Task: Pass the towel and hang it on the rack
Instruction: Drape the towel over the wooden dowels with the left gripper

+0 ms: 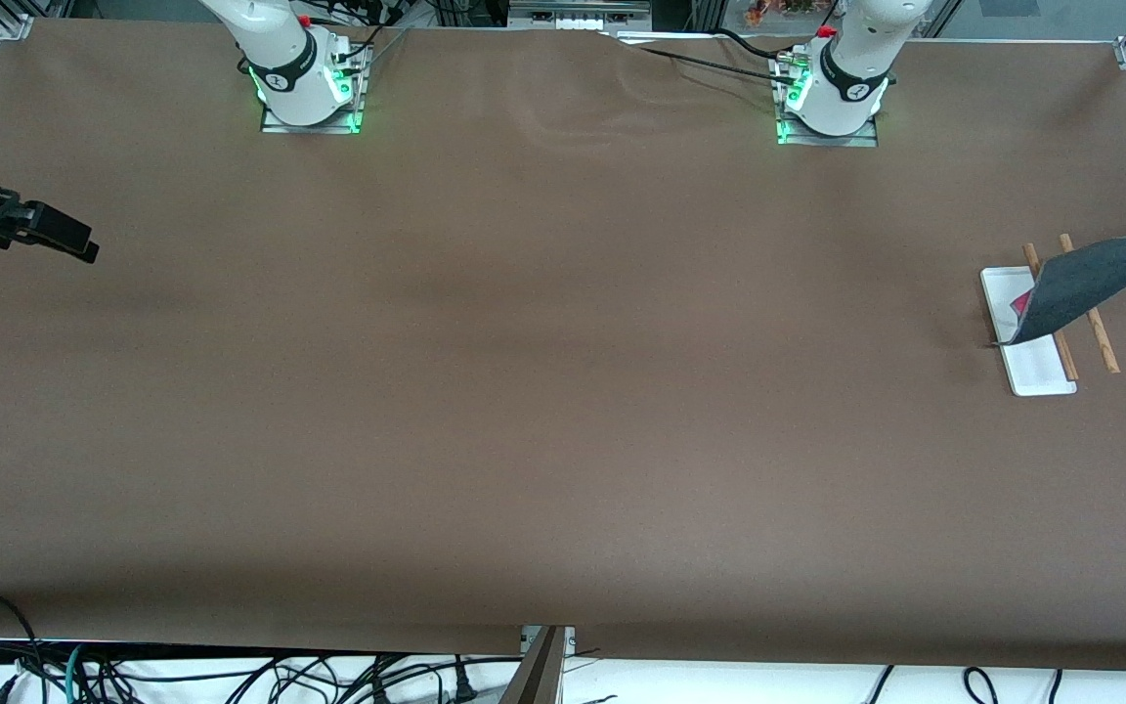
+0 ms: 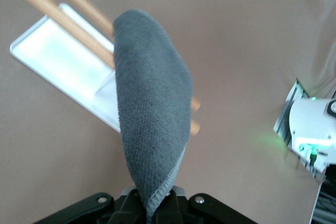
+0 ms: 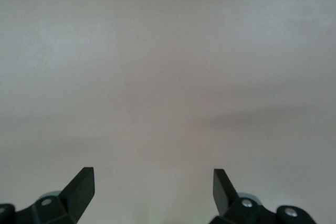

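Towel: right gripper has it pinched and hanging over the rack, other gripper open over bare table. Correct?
Wrong arm. The left gripper has the towel pinched and hanging over the rack, as the left wrist view shows. The right gripper is the open one, over bare table at the right arm's end.

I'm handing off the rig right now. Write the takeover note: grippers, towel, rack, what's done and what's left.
Left gripper: shut on the towel, holding it in the air over the rack at the left arm's end of the table.
Right gripper: open, empty, waiting over bare table at the right arm's end.
Done: towel is with the left arm.
Left: drape it over the rods and let go.
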Robot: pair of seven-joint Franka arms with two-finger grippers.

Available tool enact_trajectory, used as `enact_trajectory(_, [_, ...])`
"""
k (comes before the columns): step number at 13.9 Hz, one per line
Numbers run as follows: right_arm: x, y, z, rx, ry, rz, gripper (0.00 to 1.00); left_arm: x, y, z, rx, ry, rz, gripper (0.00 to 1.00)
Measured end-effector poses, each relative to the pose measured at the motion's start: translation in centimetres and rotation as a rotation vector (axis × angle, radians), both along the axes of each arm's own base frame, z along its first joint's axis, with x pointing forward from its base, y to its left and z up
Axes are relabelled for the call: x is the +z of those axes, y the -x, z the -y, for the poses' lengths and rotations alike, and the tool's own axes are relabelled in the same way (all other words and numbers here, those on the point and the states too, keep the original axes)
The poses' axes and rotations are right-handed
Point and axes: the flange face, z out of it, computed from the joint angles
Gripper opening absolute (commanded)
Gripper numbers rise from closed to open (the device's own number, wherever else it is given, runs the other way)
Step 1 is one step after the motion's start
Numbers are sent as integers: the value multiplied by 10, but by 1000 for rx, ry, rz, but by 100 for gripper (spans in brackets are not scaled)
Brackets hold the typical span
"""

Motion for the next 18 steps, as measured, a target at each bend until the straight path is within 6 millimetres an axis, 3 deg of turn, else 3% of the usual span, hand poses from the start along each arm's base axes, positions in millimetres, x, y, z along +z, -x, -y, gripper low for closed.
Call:
enact_trajectory(7, [-4,-1,5,46,-4,-7,100,-25,10,-31,10,-28,30,0])
enact_trajectory(11, [-4,-2,4,48,-4,-4,100,-22,2,-27,15,-35,30,0])
enact_trajectory(18, [-4,-2,2,53,-4,-3,100,-8,-33,-2,59,-67,-7,0])
